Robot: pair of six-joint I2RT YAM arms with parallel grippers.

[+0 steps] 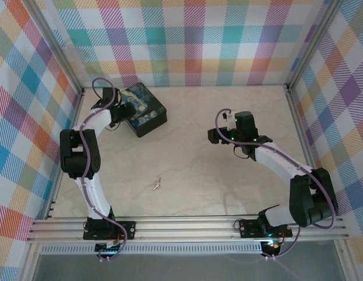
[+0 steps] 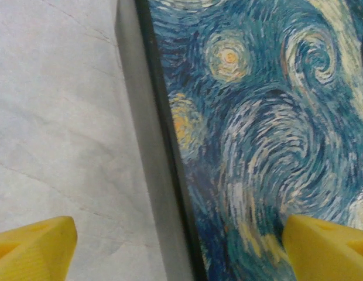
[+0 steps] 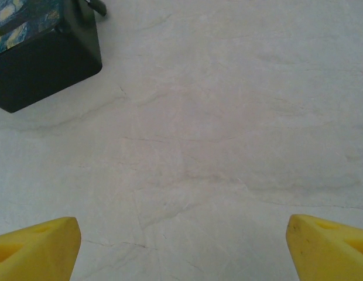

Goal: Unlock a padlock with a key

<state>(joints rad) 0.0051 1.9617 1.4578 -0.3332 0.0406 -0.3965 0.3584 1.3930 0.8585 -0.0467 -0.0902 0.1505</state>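
Note:
The key (image 1: 157, 185) is a tiny pale sliver lying on the table in front of the middle, far from both grippers. My left gripper (image 1: 119, 115) hangs open over the left edge of the black box with the starry-night lid (image 1: 145, 109). In the left wrist view, one yellow finger (image 2: 35, 246) is above the table and the other (image 2: 328, 249) above the painted lid (image 2: 257, 129). My right gripper (image 1: 212, 136) is open over bare table right of centre, with nothing between its fingers (image 3: 35, 246). A small dark piece (image 3: 95, 6) juts out beside the box; I cannot tell whether it is the padlock.
The box (image 3: 44, 58) stands at the back left, near the left wall. Plaid walls close the table on three sides and a metal rail (image 1: 187, 225) runs along the front. The pale tabletop (image 1: 228, 187) lies open between the arms.

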